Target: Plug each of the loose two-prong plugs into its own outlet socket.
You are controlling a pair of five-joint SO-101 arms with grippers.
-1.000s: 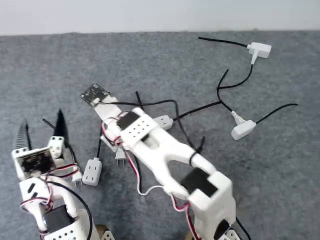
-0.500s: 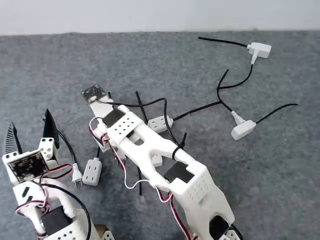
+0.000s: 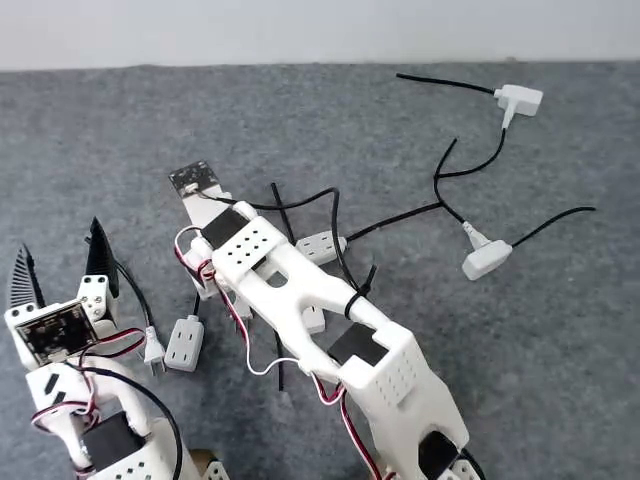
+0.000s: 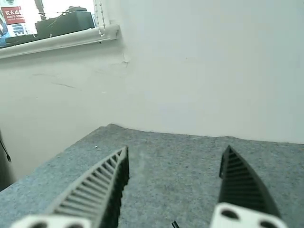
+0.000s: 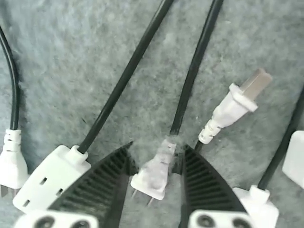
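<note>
High view: right arm (image 3: 300, 290) barely farther.

I can't read any text from here. The one bit of print I see is a small red label (image 4: 13, 14) with white characters, up behind the window ledge (image 4: 61, 40), too small to make out
</note>
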